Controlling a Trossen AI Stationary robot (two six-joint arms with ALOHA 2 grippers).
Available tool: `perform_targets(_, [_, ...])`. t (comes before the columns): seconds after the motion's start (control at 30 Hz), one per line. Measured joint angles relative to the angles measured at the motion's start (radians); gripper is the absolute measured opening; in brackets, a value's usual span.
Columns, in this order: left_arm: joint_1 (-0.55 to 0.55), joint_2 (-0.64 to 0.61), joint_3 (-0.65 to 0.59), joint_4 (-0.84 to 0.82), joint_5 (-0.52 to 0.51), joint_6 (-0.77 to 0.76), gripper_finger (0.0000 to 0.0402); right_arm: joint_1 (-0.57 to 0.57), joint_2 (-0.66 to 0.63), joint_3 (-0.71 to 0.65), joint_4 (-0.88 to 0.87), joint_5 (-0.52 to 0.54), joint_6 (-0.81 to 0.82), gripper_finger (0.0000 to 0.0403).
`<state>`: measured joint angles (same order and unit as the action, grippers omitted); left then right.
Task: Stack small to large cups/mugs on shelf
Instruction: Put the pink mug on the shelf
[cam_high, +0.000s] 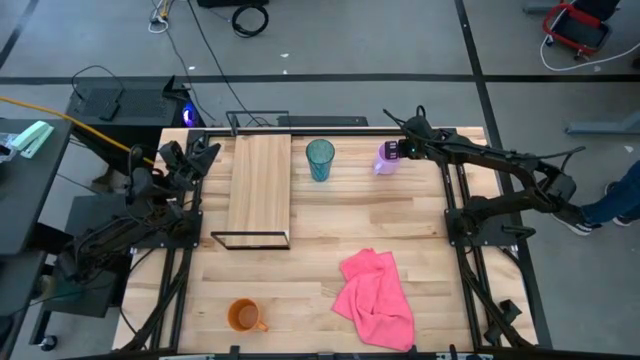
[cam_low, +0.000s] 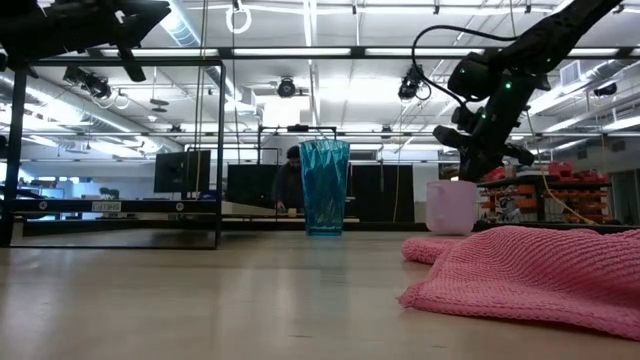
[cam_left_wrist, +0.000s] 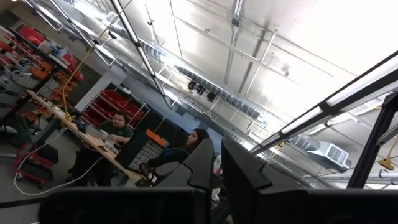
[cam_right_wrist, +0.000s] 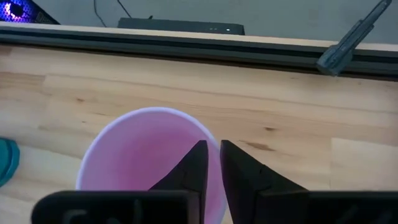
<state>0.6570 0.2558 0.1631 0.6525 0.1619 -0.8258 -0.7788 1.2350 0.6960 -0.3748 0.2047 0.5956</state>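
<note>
The pale purple mug stands upright on its base on the table at the far right, also in the low view. My right gripper is over it, slightly open at its rim. The teal tumbler stands upright to its left. The orange mug stands near the front edge. The shelf, a light plank in a black wire frame, lies at the far left. My left gripper is shut and empty, parked off the table's left edge, pointing up. My right gripper straddles the purple mug's rim on its right side, one finger inside the mug and one outside. The fingers come from above, slanting down. The mug stands upright with its base on the table.
A pink cloth lies crumpled at the front right, filling the low view's near right. The table's black far rail runs just behind the purple mug. People sit at benches in the room beyond.
</note>
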Motion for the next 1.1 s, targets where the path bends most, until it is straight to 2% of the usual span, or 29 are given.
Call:
perform_targets(0.57, [0.000,0.000,0.000,-0.023,0.000,0.001,0.0043,0.000,0.000,0.000,0.000,-0.001,-0.050,0.0097])
perform_targets(0.9, [0.000,0.000,0.000,-0.023,0.000,0.002,0.0037,0.000,-0.001,-0.001,0.007,-0.025,-0.050,0.0099])
perform_targets(1.1, [0.000,0.000,0.000,-0.022,0.000,0.002,0.0042,0.000,-0.056,-0.002,0.005,-0.031,-0.052,0.0099])
